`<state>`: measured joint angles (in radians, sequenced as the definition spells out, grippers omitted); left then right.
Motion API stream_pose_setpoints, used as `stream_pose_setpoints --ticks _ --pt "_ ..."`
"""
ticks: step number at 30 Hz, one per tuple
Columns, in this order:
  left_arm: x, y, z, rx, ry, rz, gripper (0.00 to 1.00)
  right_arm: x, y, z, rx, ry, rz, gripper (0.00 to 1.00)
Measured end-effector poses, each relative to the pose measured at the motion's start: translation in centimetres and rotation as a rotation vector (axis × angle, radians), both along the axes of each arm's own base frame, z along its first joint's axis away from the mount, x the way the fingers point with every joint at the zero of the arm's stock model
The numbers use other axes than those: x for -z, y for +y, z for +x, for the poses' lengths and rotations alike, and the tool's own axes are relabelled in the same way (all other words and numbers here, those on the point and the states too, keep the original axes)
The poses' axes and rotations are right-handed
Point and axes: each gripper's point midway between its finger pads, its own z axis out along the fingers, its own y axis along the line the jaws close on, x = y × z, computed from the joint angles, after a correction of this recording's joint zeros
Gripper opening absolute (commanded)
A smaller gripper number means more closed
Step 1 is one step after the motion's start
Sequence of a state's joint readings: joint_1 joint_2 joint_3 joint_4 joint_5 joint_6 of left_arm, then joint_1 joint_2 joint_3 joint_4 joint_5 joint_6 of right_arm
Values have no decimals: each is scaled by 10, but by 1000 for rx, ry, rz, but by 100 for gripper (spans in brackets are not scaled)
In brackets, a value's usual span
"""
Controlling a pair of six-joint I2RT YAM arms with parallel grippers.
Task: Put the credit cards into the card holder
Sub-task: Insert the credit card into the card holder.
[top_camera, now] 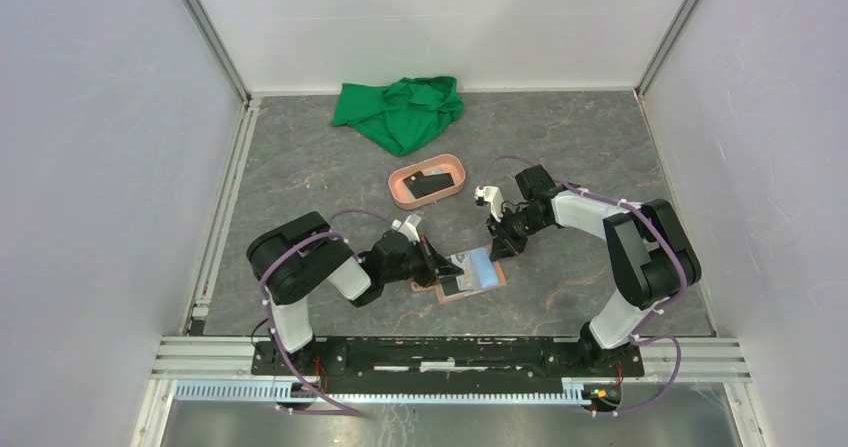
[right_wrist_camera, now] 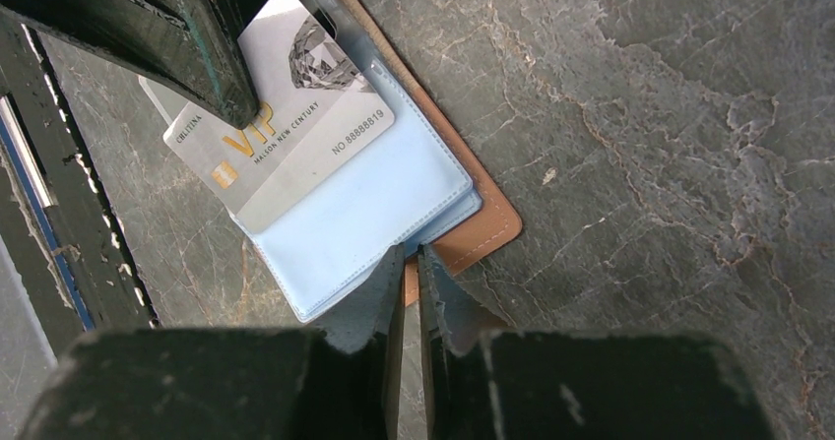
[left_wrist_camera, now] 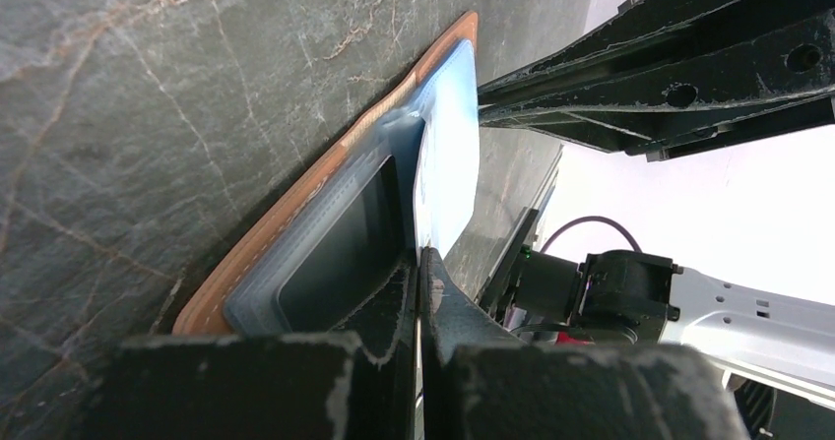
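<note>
Mid-insertion: the left gripper (left_wrist_camera: 421,263), jaws pinched shut on a silver card (right_wrist_camera: 295,115), has it partly inside the pale-blue pocket (right_wrist_camera: 374,214) of the holder (right_wrist_camera: 497,221). The holder lies open at the table's near centre. The right gripper (right_wrist_camera: 409,263), on the right, is just opening at the pocket's edge. The next move is probably a straight push rightward to seat the card while the pocket is held steady.
</note>
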<state>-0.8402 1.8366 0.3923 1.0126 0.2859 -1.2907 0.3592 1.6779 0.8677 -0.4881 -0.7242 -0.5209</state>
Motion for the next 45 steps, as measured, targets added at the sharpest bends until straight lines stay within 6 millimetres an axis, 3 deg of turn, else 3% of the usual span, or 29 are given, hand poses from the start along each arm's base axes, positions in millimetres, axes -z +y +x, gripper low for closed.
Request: stream_pose_setpoints --ticks 13,20,30,37,45 --pt "0 -2 -1 -57 -28 6 2 -10 1 3 2 -25 27 32" --pt "0 -4 -2 -85 -29 9 2 -24 3 6 -20 -79 60 28" --pt "0 -7 -5 -113 -27 10 3 -26 15 -19 -161 -46 106 19" --pt "-1 -12 -6 -113 -27 7 11 -9 19 -30 -184 36 85 15" --pt "-2 -14 -6 -110 -26 2 36 -6 19 -32 -174 61 78 15"
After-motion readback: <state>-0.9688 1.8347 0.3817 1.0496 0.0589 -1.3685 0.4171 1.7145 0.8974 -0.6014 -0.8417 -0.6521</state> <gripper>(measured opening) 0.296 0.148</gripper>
